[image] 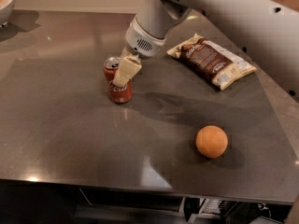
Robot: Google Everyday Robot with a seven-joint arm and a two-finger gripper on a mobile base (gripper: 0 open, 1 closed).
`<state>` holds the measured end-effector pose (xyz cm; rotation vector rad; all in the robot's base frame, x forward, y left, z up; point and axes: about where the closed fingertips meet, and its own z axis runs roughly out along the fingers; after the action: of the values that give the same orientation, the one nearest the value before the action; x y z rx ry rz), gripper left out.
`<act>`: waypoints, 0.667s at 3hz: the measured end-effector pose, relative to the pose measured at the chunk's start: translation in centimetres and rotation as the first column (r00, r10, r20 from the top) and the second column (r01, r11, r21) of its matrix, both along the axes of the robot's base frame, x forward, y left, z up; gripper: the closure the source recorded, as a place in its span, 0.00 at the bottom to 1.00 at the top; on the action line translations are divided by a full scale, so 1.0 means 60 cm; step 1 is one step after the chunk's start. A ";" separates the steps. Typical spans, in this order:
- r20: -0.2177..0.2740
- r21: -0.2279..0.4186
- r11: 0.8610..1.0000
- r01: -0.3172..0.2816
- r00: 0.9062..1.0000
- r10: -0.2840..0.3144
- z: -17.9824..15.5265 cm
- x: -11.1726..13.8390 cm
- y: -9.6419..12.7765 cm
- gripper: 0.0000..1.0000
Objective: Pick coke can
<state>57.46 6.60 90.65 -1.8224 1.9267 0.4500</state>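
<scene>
On the left-centre of the dark grey table (65,139), the coke can (120,92) stands upright, red with white script and a silver top. The gripper (124,73) sits against the can's upper right side, and its pale tip covers part of the label and rim. Whether it is clamped on the can or merely beside it cannot be told from this view.

The arm (156,15) descends from the far right; its upper length is cut off by the frame edge. To the far right of the can, well apart, a brown-and-cream snack bag (211,61) lies flat. An orange ball (211,141) rests nearer and to the right, clear of the can. At the far-left corner a bowl (4,13) is largely cut off; its contents are unclear.
</scene>
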 end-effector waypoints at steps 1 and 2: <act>-0.005 0.021 1.000 -0.020 1.000 0.020 0.023 -0.006 -0.010 0.87; 0.000 0.021 0.998 -0.057 0.998 0.057 0.066 -0.012 -0.032 1.00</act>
<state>56.72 4.70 94.58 -1.8684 1.8669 0.4876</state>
